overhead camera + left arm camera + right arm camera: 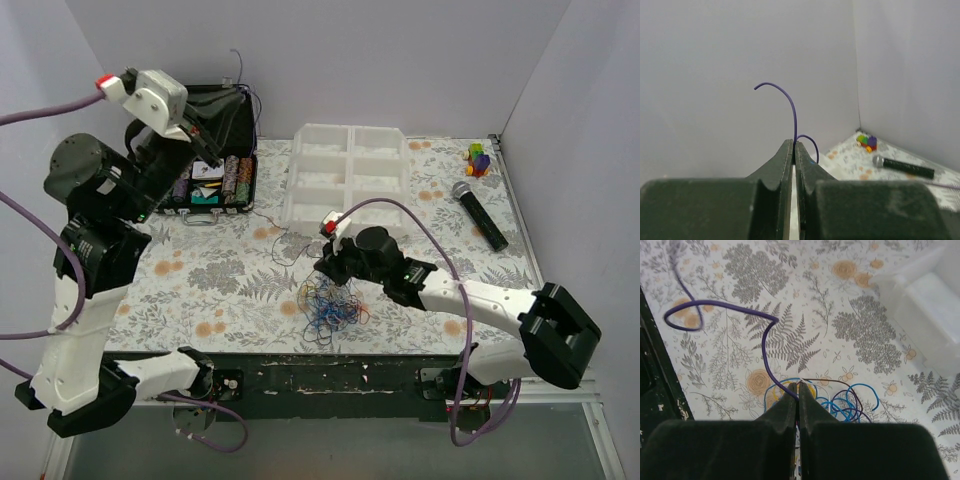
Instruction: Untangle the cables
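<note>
Floral-cloth table (pixel 200 285): bears everything. The cables (pixel 330 305) lie on it as one heap of blue, orange and dark loops, near the front edge at centre. Risk, as I judge it: a pull on one strand drags the whole heap, perhaps over that edge, or cinches a knot tighter.

White compartment tray (pixel 347 128): just behind the heap. A lifted loop could snag its rim.

Black case (pixel 225 105): open, rear left, chips inside, below my raised left arm.

Microphone (pixel 480 213): rear right, well apart, no obstacle.

Toy blocks (pixel 479 159): far right corner, likewise.

My right gripper (pixel 798 390): above the heap, jaws pressed together, a purple strand (pixel 765 352) apparently pinched at the tips. The hold is thin and may slip.

My left gripper (pixel 794 145): held high, jaws fully closed on a purple wire (pixel 791 107) that curls upward. Whether the two are one wire, I cannot tell.
</note>
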You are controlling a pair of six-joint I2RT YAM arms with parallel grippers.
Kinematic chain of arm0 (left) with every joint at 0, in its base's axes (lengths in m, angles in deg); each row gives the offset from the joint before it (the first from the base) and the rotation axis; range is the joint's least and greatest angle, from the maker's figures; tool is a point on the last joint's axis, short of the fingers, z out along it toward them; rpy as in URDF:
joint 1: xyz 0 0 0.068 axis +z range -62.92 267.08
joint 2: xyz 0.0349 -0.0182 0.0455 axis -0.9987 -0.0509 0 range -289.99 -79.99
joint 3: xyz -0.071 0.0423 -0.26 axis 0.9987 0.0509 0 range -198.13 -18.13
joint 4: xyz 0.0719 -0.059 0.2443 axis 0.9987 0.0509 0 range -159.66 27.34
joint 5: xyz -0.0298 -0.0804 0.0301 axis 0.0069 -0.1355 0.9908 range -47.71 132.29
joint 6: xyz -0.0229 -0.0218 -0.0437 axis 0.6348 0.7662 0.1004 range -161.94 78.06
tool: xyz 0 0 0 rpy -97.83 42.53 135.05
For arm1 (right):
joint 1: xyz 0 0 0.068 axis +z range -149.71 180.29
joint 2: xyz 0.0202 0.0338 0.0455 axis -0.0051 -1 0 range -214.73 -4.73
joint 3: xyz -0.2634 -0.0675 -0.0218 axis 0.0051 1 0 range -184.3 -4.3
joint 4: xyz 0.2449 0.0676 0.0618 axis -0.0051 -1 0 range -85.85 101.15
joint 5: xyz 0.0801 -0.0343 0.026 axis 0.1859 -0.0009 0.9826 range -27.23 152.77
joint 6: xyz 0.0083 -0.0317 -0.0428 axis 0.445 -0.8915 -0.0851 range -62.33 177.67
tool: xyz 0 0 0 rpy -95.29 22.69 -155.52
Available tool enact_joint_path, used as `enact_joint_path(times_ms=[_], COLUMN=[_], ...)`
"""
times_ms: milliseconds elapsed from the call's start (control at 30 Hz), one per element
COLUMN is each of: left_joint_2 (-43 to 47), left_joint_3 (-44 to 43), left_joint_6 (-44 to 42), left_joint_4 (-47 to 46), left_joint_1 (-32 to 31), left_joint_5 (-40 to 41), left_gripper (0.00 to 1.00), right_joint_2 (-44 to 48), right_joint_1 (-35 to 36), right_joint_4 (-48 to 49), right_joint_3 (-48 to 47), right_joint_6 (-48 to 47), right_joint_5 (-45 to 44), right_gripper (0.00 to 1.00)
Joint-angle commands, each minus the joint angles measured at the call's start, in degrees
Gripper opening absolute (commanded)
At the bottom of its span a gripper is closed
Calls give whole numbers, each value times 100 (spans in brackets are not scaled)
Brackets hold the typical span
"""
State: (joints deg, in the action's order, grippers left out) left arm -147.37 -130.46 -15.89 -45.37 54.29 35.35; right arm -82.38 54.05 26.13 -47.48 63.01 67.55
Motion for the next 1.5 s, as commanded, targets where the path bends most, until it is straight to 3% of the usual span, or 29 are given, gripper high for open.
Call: enact_joint_path(times_ms=[0, 200, 400, 500, 833, 1067, 1233, 1367, 1400, 1467], left_joint_2=[452, 778, 594, 515, 453, 778, 1138, 1402, 1446, 1473], left_joint_3=[1255, 2451, 2857, 2928, 3138, 3929, 4438, 4650, 4581, 4335], left_joint_6=[454, 973, 762, 674, 543, 445, 525, 507, 455, 437], left_joint_4=[251, 637, 1595, 1780, 1816, 1465, 842, 165, 42, -135], left_joint_1=[10, 10, 10, 10, 10, 10, 10, 10, 10, 10], left_joint_5=[-53, -1307, -3293, -3779, -3684, -3191, -2524, -1620, -1504, -1328], left_gripper=[1, 4, 21, 29, 36, 43, 42, 34, 39, 77], right_joint_2=[680, 1199, 1375, 1384, 1428, 1437, 1393, 1314, 1261, 1077], right_joint_1=[91, 135, 144, 144, 144, 144, 144, 144, 144, 144], right_joint_4=[312, 277, 216, 181, 224, 58, -31, 48, 83, 40], right_joint_3=[-367, -349, -428, -437, -647, -1174, -1246, -1342, -1447, -1780], right_joint_6=[-69, 63, 116, 134, 116, 2, -33, -86, -147, -331], right_joint_5=[-108, -126, -109, -126, -170, -126, -126, -249, -327, -660], right_gripper=[1, 1, 1, 1, 1, 1, 1, 1, 1, 1])
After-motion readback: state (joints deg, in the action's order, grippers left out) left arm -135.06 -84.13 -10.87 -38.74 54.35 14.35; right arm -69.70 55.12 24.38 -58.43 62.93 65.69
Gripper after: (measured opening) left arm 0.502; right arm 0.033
